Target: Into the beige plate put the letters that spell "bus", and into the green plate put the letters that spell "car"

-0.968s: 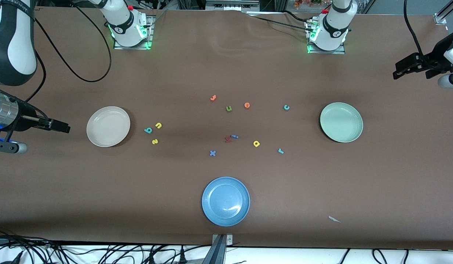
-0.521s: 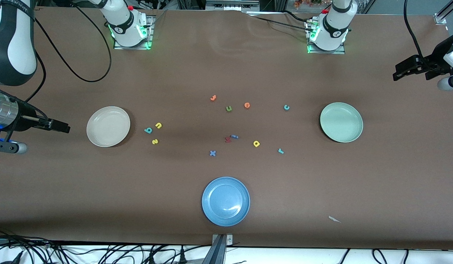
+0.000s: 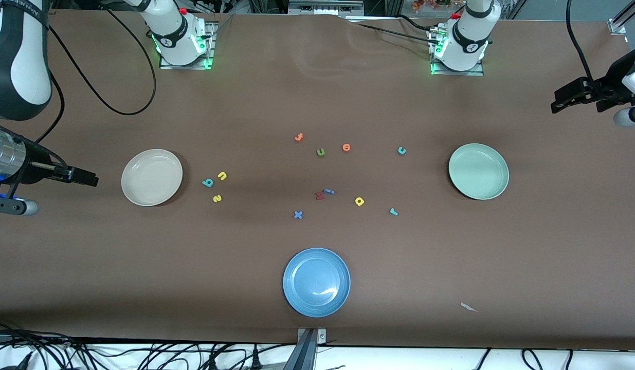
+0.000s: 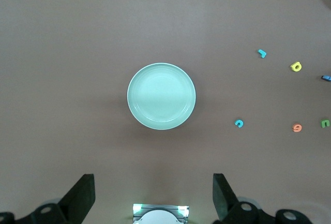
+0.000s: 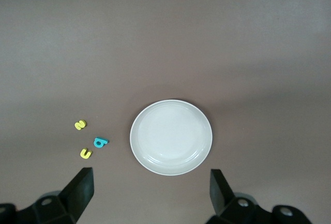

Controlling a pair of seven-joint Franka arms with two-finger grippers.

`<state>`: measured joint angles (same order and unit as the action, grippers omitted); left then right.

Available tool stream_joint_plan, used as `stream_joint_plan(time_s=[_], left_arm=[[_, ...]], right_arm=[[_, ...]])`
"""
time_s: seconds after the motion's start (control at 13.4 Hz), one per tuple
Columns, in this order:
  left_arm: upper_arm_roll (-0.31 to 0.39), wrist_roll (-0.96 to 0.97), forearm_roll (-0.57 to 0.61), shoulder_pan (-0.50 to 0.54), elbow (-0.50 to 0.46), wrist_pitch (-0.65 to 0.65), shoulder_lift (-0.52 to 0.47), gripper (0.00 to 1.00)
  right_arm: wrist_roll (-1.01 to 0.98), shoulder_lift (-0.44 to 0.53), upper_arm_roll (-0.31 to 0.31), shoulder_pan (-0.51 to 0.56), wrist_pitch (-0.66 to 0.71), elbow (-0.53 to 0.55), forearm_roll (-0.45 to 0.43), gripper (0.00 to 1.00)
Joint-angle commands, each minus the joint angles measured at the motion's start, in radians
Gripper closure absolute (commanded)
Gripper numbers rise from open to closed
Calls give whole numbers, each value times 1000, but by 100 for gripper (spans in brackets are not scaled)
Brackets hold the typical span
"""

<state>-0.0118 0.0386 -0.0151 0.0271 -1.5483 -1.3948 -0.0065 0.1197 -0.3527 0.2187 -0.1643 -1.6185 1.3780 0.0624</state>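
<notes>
Both claws hang spread and empty, the right claw (image 5: 150, 195) high over the beige plate (image 5: 171, 137) with b (image 5: 100, 142), u (image 5: 86, 153), s (image 5: 80, 124) just beside it, the left claw (image 4: 153, 198) over the green plate (image 4: 161, 96) with c (image 4: 239, 123), r (image 4: 262, 54), a (image 4: 296, 66) scattered on the table; such tiny letters could slip the fingers, or the olive u (image 4: 325, 123) be mistaken for the yellow.

A wide brown table (image 3: 307, 92) fills the scene under even overhead light, black cables (image 3: 142, 354) tangled along its white front edge, a paper scrap (image 3: 468, 307) lying nearby.
</notes>
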Motion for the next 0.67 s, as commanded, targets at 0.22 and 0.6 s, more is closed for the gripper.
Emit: stream_joint_plan(time_s=[0.22, 0.6], left_arm=[[-2, 3, 14, 4, 33, 23, 14, 0], [-5, 7, 10, -3, 34, 23, 14, 0]], right_arm=[[14, 15, -5, 5, -9, 21, -1, 1], [11, 14, -5, 5, -9, 20, -1, 1]])
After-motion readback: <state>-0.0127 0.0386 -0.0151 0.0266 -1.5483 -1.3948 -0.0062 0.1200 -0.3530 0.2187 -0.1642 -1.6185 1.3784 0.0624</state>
